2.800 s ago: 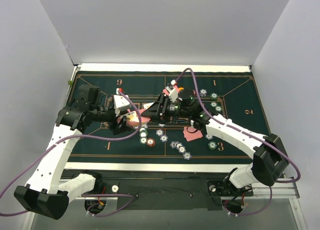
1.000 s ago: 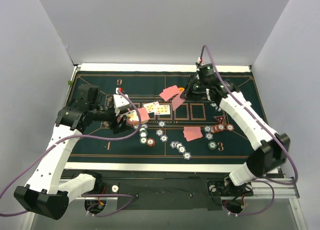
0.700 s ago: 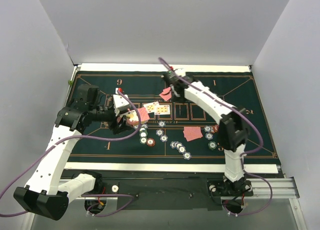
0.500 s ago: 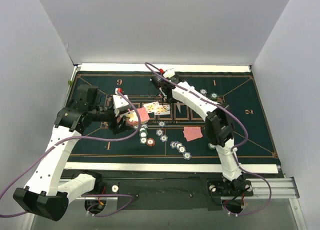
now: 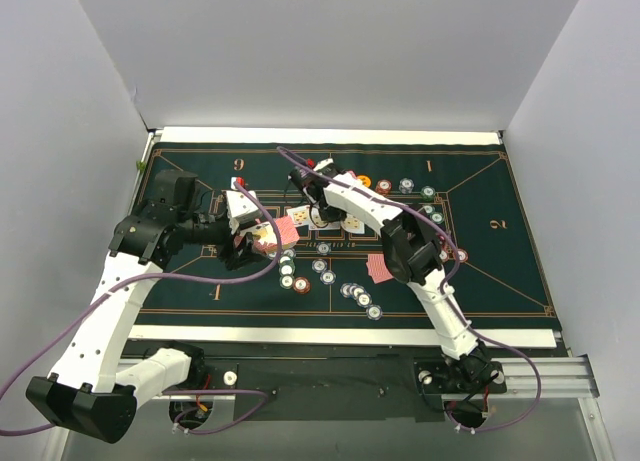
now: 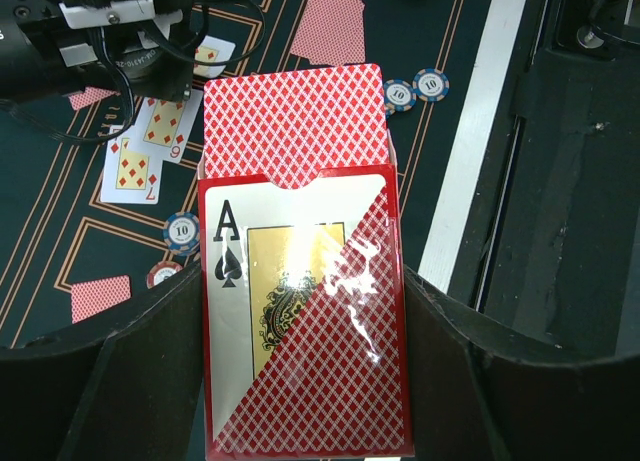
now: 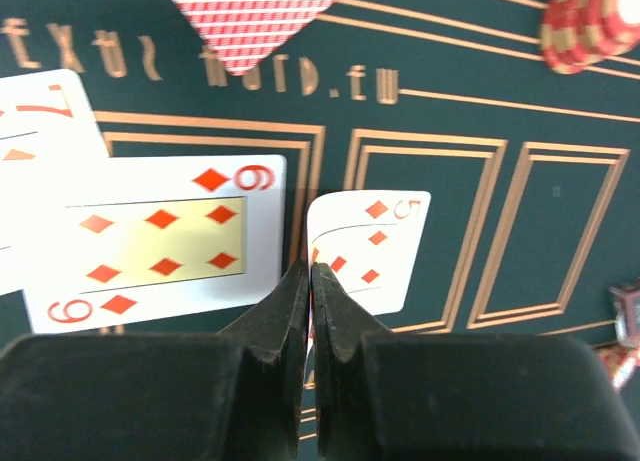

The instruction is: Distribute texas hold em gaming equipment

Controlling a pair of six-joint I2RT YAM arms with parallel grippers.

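Left gripper [image 6: 298, 306] around edge-cropped card box [image 6: 305, 381]

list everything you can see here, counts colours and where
felt mat: one, dark green with gold lines, covering the table
face-up cards: three, all diamonds, in a row mid-mat: seven, six, five
face-down cards: at least two, red-backed; one by the right arm, one by the gold lettering
card box: one, red with an ace of spades, deck sticking out
chips: many, exact count unclear; blue-white, red, green; scattered mid-mat and far right
orange disc: one, far middle
left arm: white, left fingers clamping the card box
right arm: white, right fingers closed on the five's edge
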